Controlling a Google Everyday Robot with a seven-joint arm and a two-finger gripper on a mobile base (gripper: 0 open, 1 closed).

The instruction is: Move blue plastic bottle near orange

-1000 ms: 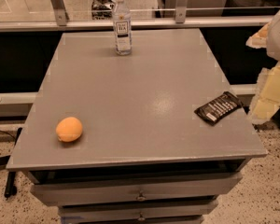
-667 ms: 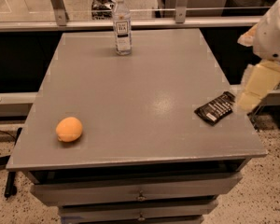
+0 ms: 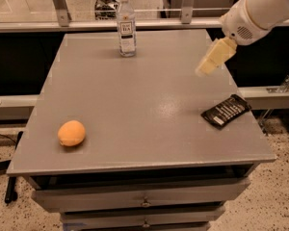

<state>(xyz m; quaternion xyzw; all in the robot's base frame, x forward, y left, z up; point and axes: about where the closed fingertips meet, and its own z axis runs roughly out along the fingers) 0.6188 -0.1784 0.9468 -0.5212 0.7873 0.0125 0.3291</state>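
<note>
The blue plastic bottle (image 3: 126, 25) is seen standing upright at the far edge of the grey worktop (image 3: 149, 90), with its white cap on and its white label turned toward the camera. The orange (image 3: 71, 133) is found well apart from the bottle, toward the near left corner of the worktop, resting on the surface and touched by nothing. The gripper (image 3: 213, 57) is held in the air to the right of the bottle and somewhat nearer the camera, over the right part of the worktop. It is carried by a white arm (image 3: 260, 8) that enters from the upper right. Nothing is seen in its grasp; whether the jaws are parted or closed cannot be told. A flat black packet (image 3: 226, 111) is laid at a slant near the right edge, farther from the bottle than the gripper is and nearer the camera. Below the worktop, on the side away from the bottle, drawer fronts (image 3: 144, 202) with small handles are shown.
</note>
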